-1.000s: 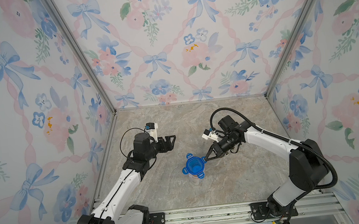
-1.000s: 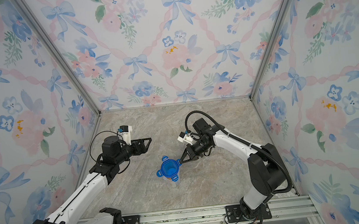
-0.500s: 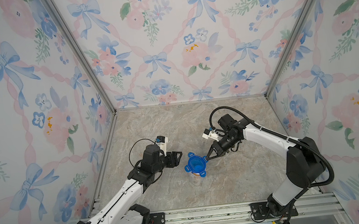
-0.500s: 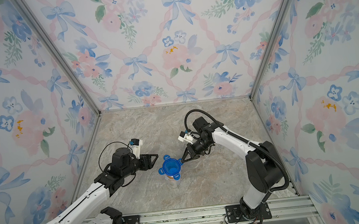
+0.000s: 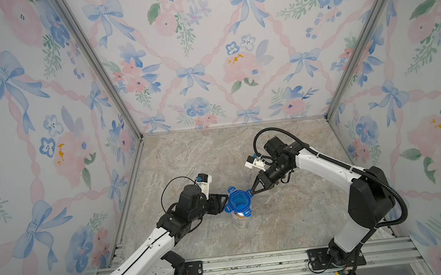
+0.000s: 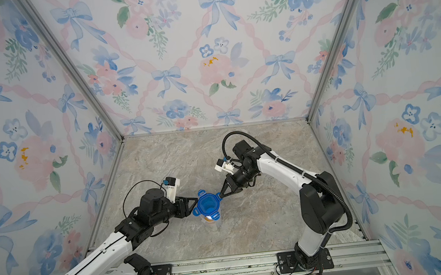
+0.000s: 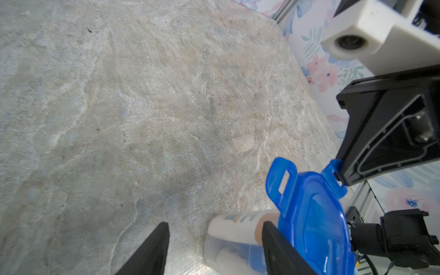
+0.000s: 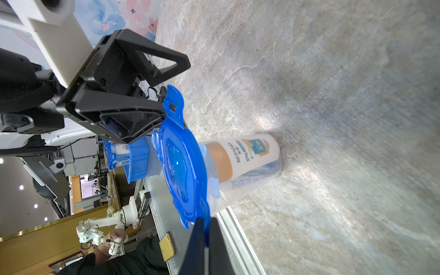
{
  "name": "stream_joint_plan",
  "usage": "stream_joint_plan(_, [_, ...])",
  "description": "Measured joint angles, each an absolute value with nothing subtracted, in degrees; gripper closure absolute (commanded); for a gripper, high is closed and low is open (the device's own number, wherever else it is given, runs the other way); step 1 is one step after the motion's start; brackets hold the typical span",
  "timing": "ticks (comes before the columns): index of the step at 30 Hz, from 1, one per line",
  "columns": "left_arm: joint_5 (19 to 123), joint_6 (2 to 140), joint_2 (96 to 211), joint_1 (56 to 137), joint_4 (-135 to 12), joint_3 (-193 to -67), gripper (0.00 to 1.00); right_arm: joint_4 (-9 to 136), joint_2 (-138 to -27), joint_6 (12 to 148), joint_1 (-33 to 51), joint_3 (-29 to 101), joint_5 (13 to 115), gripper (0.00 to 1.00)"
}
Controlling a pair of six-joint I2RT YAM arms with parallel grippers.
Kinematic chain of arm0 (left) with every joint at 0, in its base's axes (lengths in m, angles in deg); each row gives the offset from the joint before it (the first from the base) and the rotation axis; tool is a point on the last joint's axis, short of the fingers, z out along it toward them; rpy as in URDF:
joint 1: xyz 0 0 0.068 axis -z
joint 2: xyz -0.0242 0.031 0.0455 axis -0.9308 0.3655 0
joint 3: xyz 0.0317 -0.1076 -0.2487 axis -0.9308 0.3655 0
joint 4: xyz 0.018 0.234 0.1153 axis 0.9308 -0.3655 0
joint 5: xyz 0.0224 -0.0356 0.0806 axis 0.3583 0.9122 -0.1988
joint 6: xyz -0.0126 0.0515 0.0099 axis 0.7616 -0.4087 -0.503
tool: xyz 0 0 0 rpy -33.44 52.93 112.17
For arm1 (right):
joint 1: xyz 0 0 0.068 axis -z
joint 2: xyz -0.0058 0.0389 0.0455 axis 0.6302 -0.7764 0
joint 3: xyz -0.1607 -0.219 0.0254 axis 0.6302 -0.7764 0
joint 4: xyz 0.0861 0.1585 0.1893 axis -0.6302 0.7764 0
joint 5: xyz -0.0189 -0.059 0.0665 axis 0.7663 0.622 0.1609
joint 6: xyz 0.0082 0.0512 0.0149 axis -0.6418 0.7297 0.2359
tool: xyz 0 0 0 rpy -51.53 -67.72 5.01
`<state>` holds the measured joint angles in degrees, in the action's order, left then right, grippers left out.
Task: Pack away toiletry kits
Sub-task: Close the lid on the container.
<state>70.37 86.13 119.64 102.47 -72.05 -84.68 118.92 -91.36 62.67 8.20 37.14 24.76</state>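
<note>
Translucent cup [image 5: 239, 219] stands upright on the marble bench [image 5: 292, 220], near its front edge and about midway between the two arms. Blue lid [image 5: 238, 201] with clip tabs sits over the cup mouth, slightly tilted in the right wrist view [image 8: 183, 166]. Inside the cup: a white tube with orange band and blue print [image 8: 240, 154], upright against the wall; other kit pieces too hidden to tell. Right gripper [image 5: 251, 192] fully closed, pinching one clip tab of the lid on the far-right side; same hold as a second ago. Left gripper [image 5: 225, 203] has come in from well left of the cup to just beside the lid, and its jaws have narrowed since then; they stand partly open, one finger [image 7: 281, 247] at the lid rim beside a clip tab, the other finger [image 7: 152, 252] clear over bare bench. It grips nothing that can be made out
</note>
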Motion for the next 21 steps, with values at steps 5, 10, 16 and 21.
stream_joint_plan(5, [69.1, 87.3, 118.0, 104.5, -73.4, -84.7, 0.37, 121.6, -91.4, 61.0, 8.2, 37.8, 26.1, 1.00])
stream_joint_plan(10, [67.8, 88.3, 116.8, 106.3, -74.9, -84.7, 0.38, 122.9, -91.4, 60.2, 8.1, 37.8, 27.0, 1.00])
stream_joint_plan(16, [65.8, 89.4, 116.3, 108.8, -76.2, -84.7, 0.38, 124.2, -92.3, 59.4, 7.5, 39.3, 28.0, 1.00])
stream_joint_plan(21, [63.8, 90.7, 114.8, 109.6, -77.7, -84.7, 0.39, 125.3, -94.6, 58.6, 6.9, 41.4, 28.2, 1.00])
